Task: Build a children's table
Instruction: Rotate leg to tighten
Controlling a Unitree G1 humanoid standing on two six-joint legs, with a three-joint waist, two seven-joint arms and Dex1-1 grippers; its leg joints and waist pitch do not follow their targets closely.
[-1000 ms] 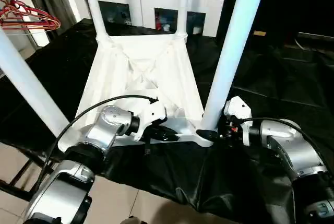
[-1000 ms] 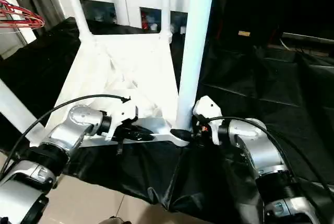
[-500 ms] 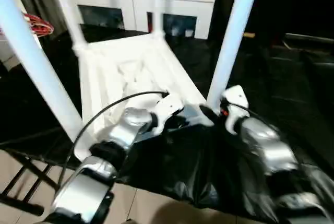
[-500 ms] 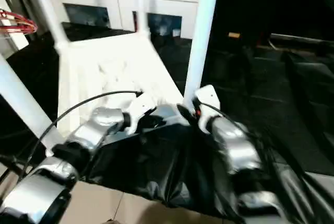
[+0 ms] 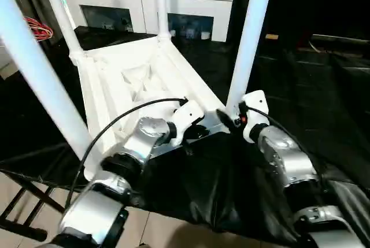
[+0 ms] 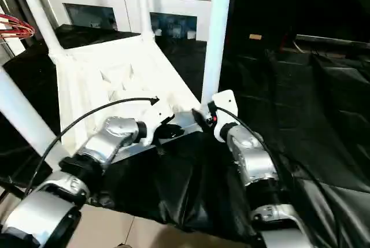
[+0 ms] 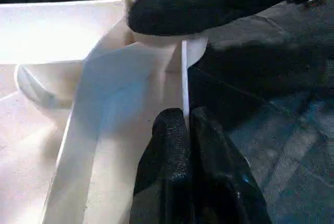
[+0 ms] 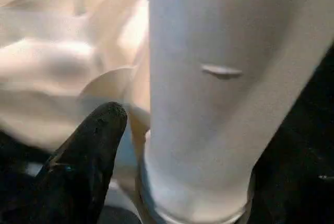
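White children's table (image 5: 139,80) upside down, ribbed underside up, four tube legs upright. Left gripper (image 7: 186,130) pinching rim; right gripper (image 8: 91,151) grip unclear.

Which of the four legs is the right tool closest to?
The near right leg. The right tool sits at its base, by the corner socket; the other three legs stand farther away.
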